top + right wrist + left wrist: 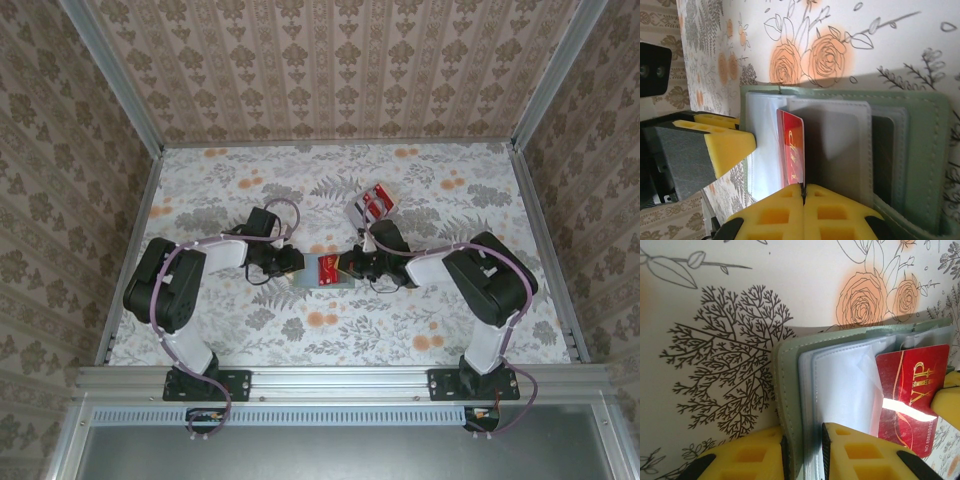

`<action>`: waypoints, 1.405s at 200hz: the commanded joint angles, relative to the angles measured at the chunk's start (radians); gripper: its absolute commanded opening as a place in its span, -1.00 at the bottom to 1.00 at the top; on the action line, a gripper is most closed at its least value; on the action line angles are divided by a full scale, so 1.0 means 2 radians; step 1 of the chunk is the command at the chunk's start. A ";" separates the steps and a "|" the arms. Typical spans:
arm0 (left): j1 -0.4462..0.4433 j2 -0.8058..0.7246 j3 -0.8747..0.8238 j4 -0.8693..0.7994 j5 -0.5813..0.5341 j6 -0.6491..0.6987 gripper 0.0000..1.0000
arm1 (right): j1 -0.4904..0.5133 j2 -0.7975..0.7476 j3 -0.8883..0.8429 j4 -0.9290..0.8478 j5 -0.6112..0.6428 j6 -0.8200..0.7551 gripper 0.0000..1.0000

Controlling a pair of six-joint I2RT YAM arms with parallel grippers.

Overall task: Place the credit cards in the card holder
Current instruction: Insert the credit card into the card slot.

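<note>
several spare cards (375,205) lie beyond; left pincer (801,445) clamps the card holder (789,365); right pincer (803,192) pinches a red card (791,150)

Floral table (480,330) holds card holder (330,270), credit cards (376,204).

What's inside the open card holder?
Inside the card holder: clear plastic sleeves and one red card, partly tucked behind a sleeve and pinched by the right gripper. The stacked sleeves hide whether other cards sit deeper.
</note>
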 commanded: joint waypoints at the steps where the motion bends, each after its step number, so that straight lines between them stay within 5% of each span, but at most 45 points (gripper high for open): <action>1: -0.018 0.032 -0.011 0.014 0.000 -0.004 -0.50 | -0.003 0.018 0.012 0.005 -0.002 -0.001 -0.96; 123: -0.024 0.037 0.000 0.012 -0.002 -0.007 -0.36 | 0.044 0.009 0.051 -0.094 0.049 -0.045 -0.96; 223: -0.027 0.043 0.009 0.010 -0.001 -0.008 -0.36 | 0.047 -0.003 0.046 -0.111 0.027 -0.049 -0.96; 281: -0.030 0.043 0.007 0.010 -0.004 -0.010 -0.36 | 0.080 0.027 0.083 -0.102 0.090 -0.031 -0.95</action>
